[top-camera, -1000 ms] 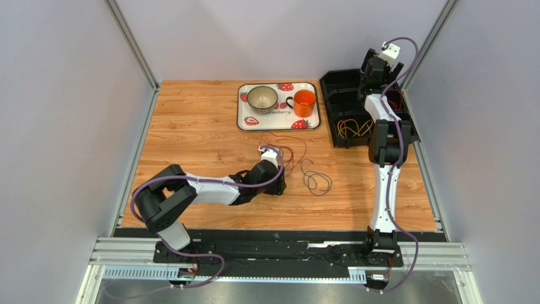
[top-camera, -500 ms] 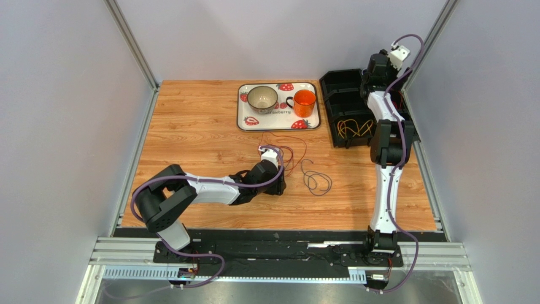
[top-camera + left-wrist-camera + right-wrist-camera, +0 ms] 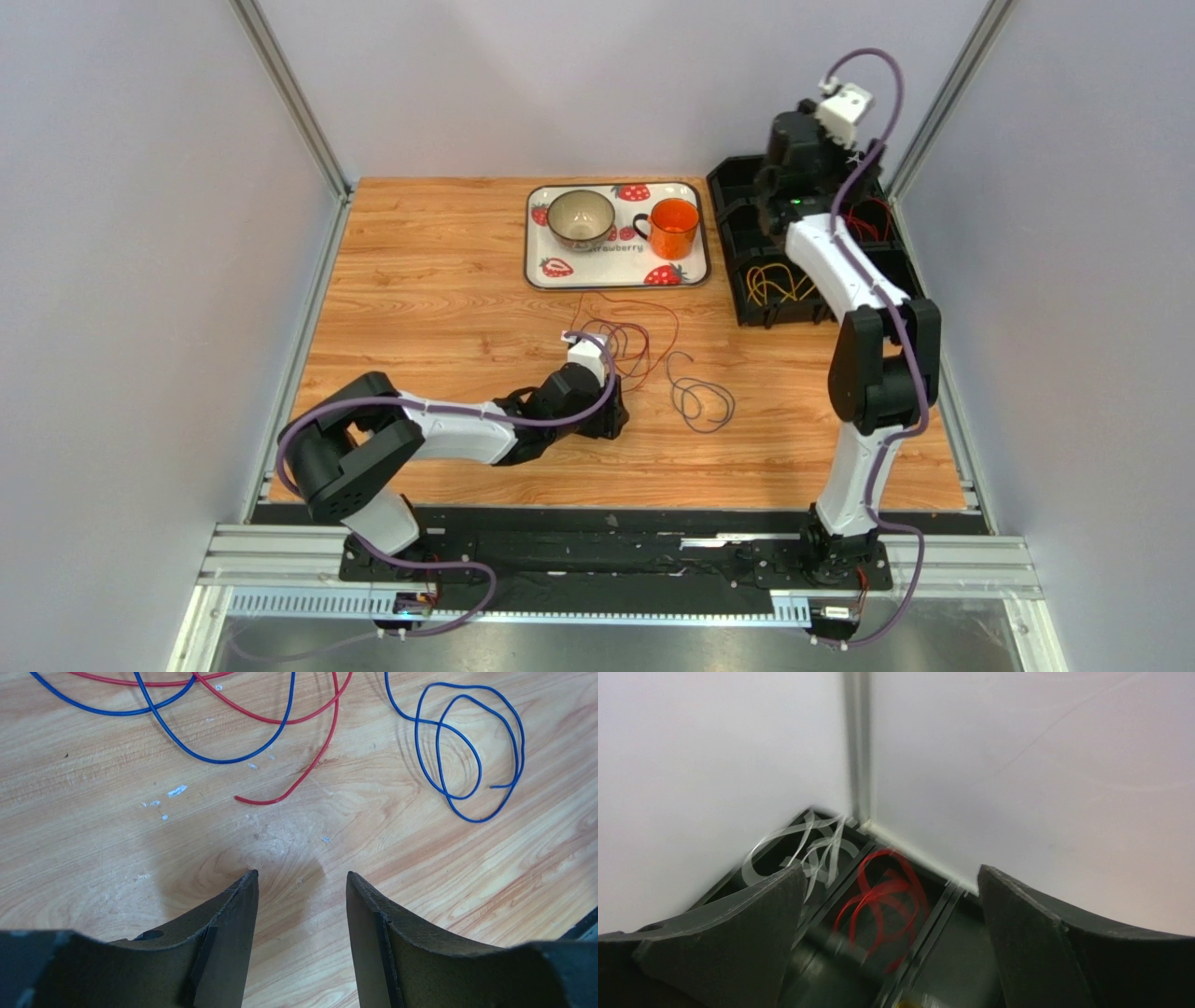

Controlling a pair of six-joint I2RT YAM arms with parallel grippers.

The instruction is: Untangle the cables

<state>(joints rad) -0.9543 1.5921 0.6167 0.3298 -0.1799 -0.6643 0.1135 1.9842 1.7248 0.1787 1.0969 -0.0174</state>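
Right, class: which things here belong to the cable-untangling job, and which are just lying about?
Job: tangled red cable and blue cable; loose blue coil; yellow cables, red cables, white cables; black compartment tray.
Lying about: strawberry tray, bowl, orange mug.

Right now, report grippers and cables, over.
Left gripper open, empty, low over table. Right gripper open, empty, above organizer. Red and blue cables crossed ahead of left; blue coil lies apart. Nothing blocking.

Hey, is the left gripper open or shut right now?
Open: the left gripper has its fingers apart, with only bare table between them and nothing held.
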